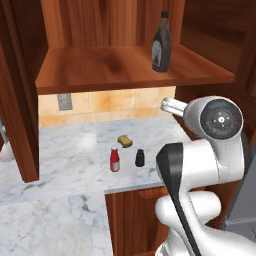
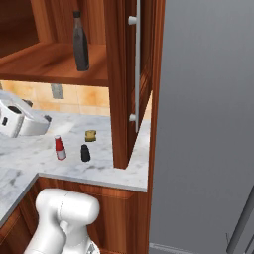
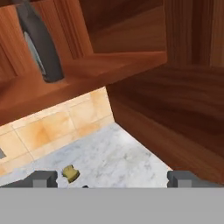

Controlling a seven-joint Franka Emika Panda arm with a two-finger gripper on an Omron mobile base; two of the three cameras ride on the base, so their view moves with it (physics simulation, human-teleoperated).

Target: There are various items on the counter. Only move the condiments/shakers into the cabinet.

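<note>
Two-finger gripper (image 3: 112, 178) spread wide, empty, touching nothing; tall dark brown labelled sauce bottle (image 1: 161, 44) upright on reddish-brown cabinet shelf (image 1: 100, 70); small red white-capped bottle (image 1: 115, 160) and black tapered shaker (image 1: 140, 158) on marble counter (image 1: 60, 165).

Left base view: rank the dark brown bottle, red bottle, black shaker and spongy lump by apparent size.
1. Dark brown bottle, on the cabinet shelf.
2. Red bottle.
3. Black shaker and spongy lump look alike; unranked.
</note>
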